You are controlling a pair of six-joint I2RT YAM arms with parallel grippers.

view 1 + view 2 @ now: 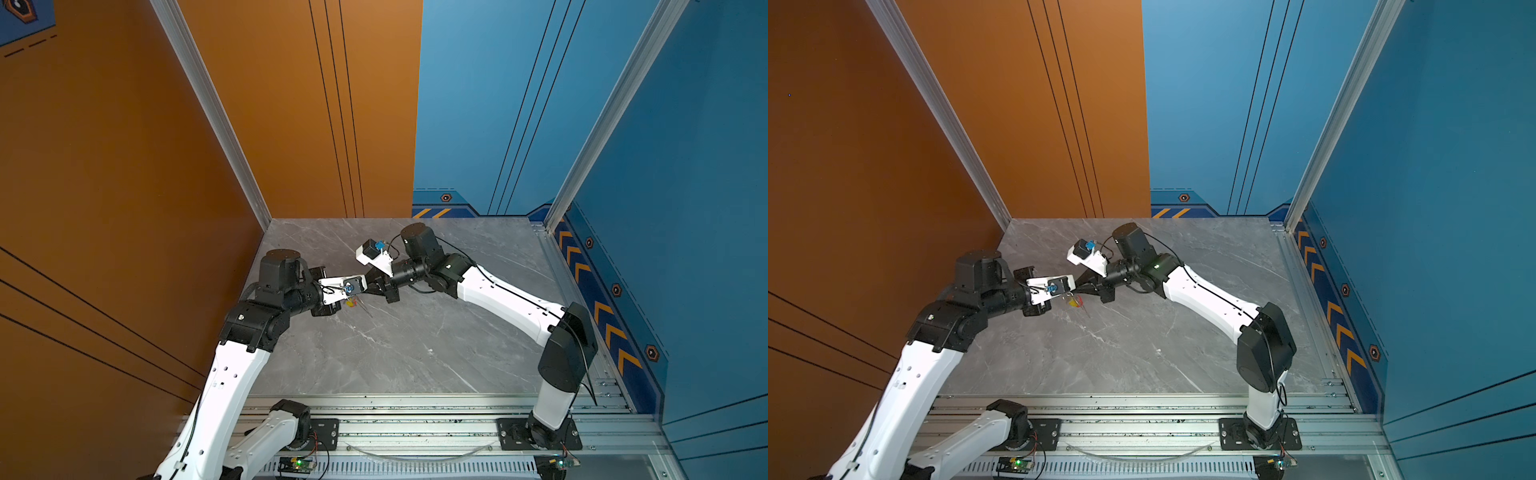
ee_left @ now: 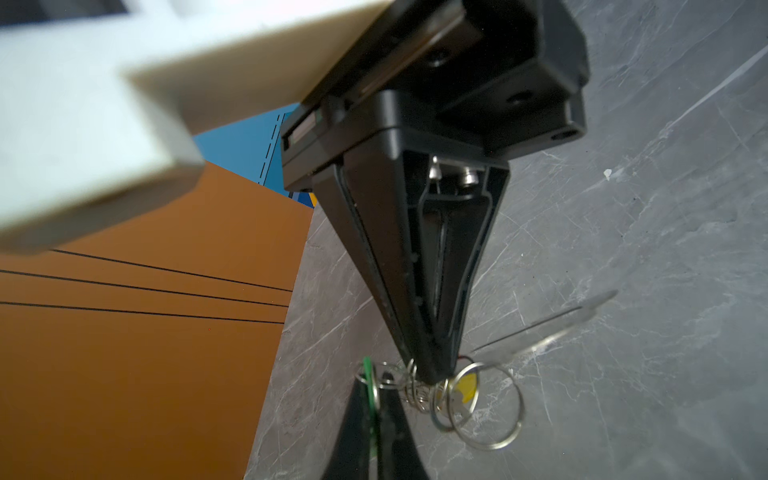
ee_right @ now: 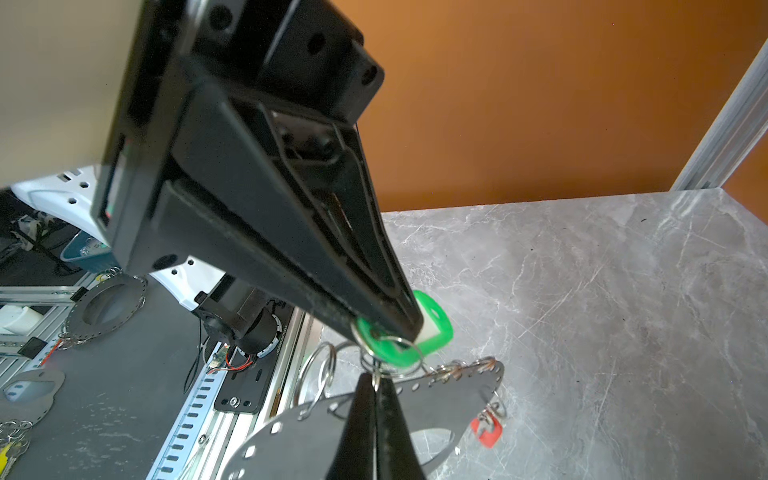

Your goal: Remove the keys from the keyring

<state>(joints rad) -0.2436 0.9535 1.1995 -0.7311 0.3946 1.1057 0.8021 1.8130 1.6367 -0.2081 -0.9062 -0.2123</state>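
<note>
A grey marbled table [image 1: 415,353] stands in a booth, with an orange wall [image 1: 124,166] and a blue wall [image 1: 478,104] behind it and an aluminium rail [image 1: 415,428] in front. One keyring [image 3: 436,399] is held tilted over the table; whether its low edge touches is unclear. Three keys hang at the keyring's edge: a green key [image 3: 399,353], a red key [image 3: 486,432] and a yellow key [image 2: 468,386]. Two grippers meet at the keyring's upper edge. The left gripper [image 3: 397,328] is clamped on the green key's tag, and the right gripper [image 2: 432,374] is pinched closed on one of the keyring's small rings. Two more plates [image 3: 77,318] lie past the rail, well apart from the keyring.
</note>
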